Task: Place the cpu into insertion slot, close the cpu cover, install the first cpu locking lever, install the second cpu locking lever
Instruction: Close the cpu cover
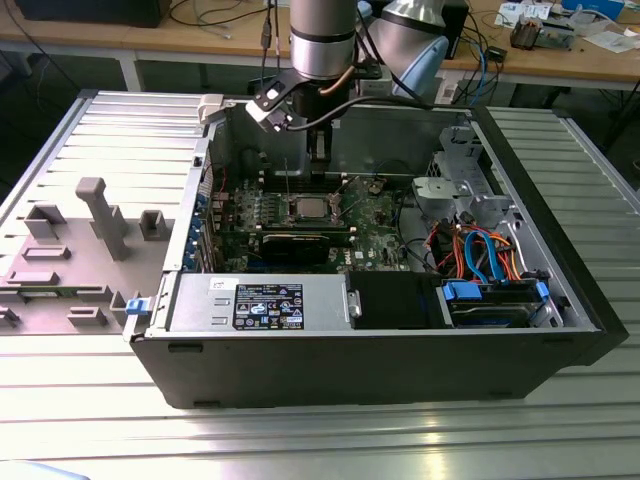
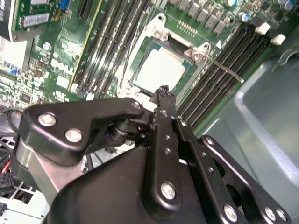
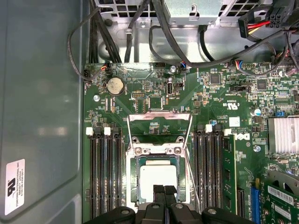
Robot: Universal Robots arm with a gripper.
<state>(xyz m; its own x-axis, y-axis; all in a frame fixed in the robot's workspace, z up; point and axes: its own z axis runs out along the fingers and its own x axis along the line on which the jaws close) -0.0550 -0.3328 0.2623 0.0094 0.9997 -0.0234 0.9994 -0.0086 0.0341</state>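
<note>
In the first wrist view, the chip (image 3: 158, 176) already lies flat in the socket (image 3: 135, 161), so the placing looks done. Just beyond it the cover (image 3: 159, 117) is thrown back open over the board, and the two thin wire levers (image 3: 130, 140) stand unlatched along the socket's sides, which leaves closing and both latchings still to do. The pincer (image 3: 164, 190) has its fingertips drawn together on nothing, poised over the chip's near edge; whether it touches I cannot tell.
</note>
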